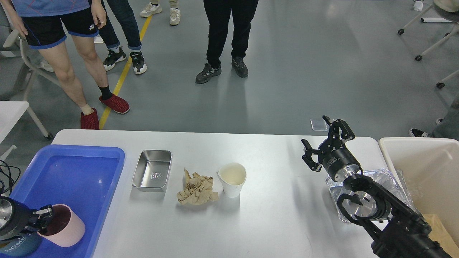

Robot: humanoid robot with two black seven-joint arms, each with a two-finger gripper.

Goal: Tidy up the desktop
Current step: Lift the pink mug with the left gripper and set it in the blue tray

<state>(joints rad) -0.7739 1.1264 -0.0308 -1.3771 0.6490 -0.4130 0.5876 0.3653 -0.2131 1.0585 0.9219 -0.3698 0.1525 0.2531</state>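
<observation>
While clutter remains, largest first:
Desktop point(272, 215): wide matte white-grey tabletop, spanning the near scene.
Tray point(107, 152): blue plastic, near left.
Cup point(68, 229): pink, gripped by left gripper point(45, 215); should be lowered gently, upright.
Right gripper point(324, 143): fingers spread, empty, far right.

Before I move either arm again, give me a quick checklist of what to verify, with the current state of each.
1. Left gripper at the pink cup over the blue tray: fingers sit at the rim, but a firm hold: cannot tell.
2. Right gripper free to grasp: ok, open and holding nothing.
3. Silver foil tray under the right arm: not ok, the arm lies across it and hides it in part.
4. Desktop tidied: not ok; metal tin, crumpled brown paper and white paper cup remain.
5. Beige bin reachable at the right edge: ok.
</observation>
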